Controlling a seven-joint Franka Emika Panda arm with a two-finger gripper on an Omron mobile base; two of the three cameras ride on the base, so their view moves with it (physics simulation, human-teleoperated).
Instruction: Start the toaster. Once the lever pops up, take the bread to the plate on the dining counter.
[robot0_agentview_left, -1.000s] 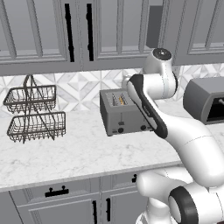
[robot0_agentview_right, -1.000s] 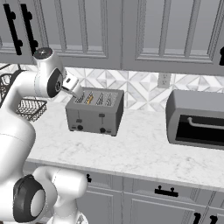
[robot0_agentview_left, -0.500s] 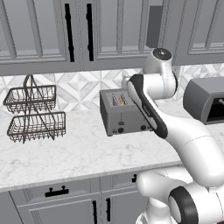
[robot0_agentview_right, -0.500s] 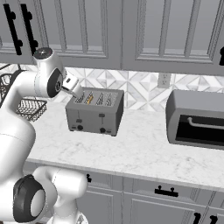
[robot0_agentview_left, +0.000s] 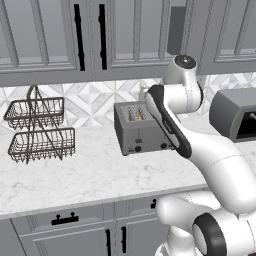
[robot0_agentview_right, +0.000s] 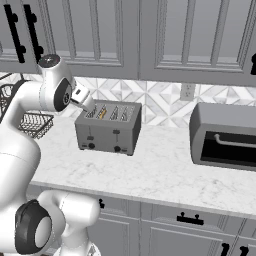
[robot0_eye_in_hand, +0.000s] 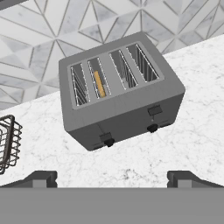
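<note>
With fingertips spread wide, the gripper (robot0_eye_in_hand: 112, 177) hovers at frame bottom above the toaster (robot0_eye_in_hand: 120, 94), whose second slot from the left holds the bread (robot0_eye_in_hand: 99, 84), likely waiting for the left lever to pop up.

Grey toaster (robot0_eye_in_hand: 122, 103), tan-yellow bread (robot0_eye_in_hand: 99, 84), white grey-veined marble counter (robot0_eye_in_hand: 183, 144).

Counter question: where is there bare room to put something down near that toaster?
Bare marble lies in front of the toaster, between it and the dark oven-like appliance, and between it and the wire basket rack. It is crowded just above the toaster's left end, where the gripper hangs.
</note>
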